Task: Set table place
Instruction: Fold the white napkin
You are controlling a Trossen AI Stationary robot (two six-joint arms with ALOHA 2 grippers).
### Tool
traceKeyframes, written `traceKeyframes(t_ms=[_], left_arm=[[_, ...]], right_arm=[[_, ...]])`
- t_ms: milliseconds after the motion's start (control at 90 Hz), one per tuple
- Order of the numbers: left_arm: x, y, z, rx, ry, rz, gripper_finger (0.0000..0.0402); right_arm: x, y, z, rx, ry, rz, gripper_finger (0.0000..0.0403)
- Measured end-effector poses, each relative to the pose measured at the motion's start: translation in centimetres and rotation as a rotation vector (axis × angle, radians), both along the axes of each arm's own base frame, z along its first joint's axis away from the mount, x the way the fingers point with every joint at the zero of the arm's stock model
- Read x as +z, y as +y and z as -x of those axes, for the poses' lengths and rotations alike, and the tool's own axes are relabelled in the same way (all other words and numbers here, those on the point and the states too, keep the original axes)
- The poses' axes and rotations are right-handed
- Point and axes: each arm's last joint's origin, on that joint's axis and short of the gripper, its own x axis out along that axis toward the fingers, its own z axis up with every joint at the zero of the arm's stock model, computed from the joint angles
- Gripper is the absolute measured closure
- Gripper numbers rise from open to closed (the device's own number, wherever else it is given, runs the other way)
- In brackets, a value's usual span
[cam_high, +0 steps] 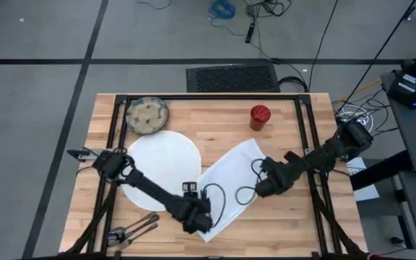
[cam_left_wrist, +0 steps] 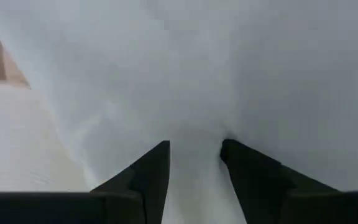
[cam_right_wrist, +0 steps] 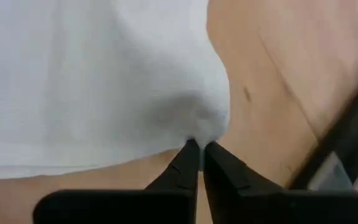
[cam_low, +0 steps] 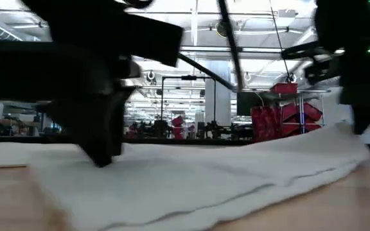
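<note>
Pinching the unmarked white napkin (cam_high: 230,173), the right claw grips its edge; the left is open over it.

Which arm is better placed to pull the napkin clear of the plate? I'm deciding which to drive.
Right, probably. The right gripper is shut on the napkin edge away from the plate, over bare table. The left gripper is open over the napkin's end nearer the plate.
</note>
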Motion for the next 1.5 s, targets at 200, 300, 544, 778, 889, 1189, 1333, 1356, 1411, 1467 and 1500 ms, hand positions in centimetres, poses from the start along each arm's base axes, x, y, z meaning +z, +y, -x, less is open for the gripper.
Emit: traceKeyframes(t_ms=[200, 300, 544, 778, 889, 1189, 1333, 1356, 1411, 1467, 1500], left_arm=[[0.1, -0.7, 1.5, 0.014, 0.063, -0.046, 0.0254], [0.2, -0.9, 2.4, 0.009, 0.117, -0.087, 0.0254], [1.5, -0.5, 3.7, 0.028, 0.162, -0.152, 0.0254], [7.8, 0.6, 3.1, 0.016, -0.071, 0.020, 0.0254], [11.0, 2.3, 2.5, -0.002, -0.200, 0.081, 0.0254], [12.6, 13.0, 1.0, 0.102, -0.460, 0.276, 0.0254], [10.1, 18.7, -1.1, 0.169, -0.641, 0.452, 0.0254], [9.8, 19.6, -1.4, 0.186, -0.665, 0.460, 0.0254], [9.1, 21.7, -2.2, 0.232, -0.720, 0.467, 0.0254], [8.2, 23.7, -2.5, 0.312, -0.735, 0.467, 0.0254], [7.7, 24.7, -2.7, 0.344, -0.750, 0.468, 0.0254]], right_arm=[[-1.5, -2.2, -3.1, 0.076, -0.096, -0.040, 0.0403], [-2.2, -3.0, -3.7, 0.089, -0.084, -0.041, 0.0403], [-2.2, -3.9, -3.4, 0.091, -0.028, 0.019, 0.0403], [-2.2, -3.7, -3.7, 0.107, -0.060, 0.040, 0.0403], [-2.2, -2.7, -3.9, 0.151, -0.097, 0.032, 0.0403], [-2.1, 0.0, -2.7, 0.198, -0.097, 0.116, 0.0403], [-1.9, -0.4, -2.3, 0.211, -0.062, 0.210, 0.0403], [-1.9, -0.4, -2.3, 0.224, -0.058, 0.215, 0.0403], [-1.8, -0.4, -2.3, 0.257, -0.046, 0.228, 0.0403], [-1.8, -0.3, -2.3, 0.294, -0.029, 0.233, 0.0403], [-1.8, -0.3, -2.4, 0.318, -0.021, 0.236, 0.0403]])
